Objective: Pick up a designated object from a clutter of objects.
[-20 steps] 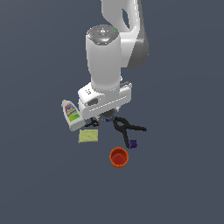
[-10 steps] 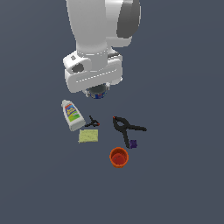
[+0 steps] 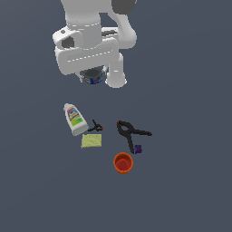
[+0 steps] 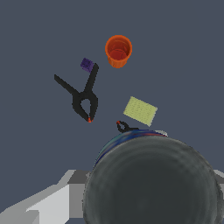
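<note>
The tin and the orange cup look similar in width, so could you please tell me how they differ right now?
The tin is dark grey on top with a blue side; the orange cup is orange-red throughout. The tin hangs in the gripper above the surface; the cup stands on it. The tin's top is closed; the cup is open. Both are round.

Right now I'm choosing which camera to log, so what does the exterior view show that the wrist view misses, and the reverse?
Only the exterior view shows the whole white bottle and the arm above the tin. Only the wrist view shows the tin's dark grey top close up, filling much of the frame. Both show the orange-red cup, large black clamp, small clamp, sponge and purple block.
</note>
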`<action>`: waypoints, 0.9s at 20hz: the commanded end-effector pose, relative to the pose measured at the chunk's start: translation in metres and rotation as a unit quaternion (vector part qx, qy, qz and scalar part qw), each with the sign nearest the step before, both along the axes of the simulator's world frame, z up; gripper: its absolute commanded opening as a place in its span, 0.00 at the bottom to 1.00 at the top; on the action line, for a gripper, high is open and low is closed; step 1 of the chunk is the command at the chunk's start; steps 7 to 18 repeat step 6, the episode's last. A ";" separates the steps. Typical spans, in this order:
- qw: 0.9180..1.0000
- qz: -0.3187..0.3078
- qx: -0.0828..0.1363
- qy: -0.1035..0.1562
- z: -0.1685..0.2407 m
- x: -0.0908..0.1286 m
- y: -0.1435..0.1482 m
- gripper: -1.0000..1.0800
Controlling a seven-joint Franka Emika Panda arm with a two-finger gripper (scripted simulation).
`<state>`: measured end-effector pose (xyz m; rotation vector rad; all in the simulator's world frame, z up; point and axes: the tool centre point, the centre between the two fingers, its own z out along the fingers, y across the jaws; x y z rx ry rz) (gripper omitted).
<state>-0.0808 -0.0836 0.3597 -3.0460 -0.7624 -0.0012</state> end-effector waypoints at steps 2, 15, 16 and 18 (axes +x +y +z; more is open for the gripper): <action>1.000 0.000 0.000 0.000 0.010 -0.007 -0.005 0.00; 1.000 0.000 0.000 0.000 0.014 -0.009 -0.007 0.00; 1.000 0.000 0.000 0.000 0.014 -0.009 -0.007 0.00; 1.000 0.000 0.000 0.000 0.014 -0.009 -0.007 0.00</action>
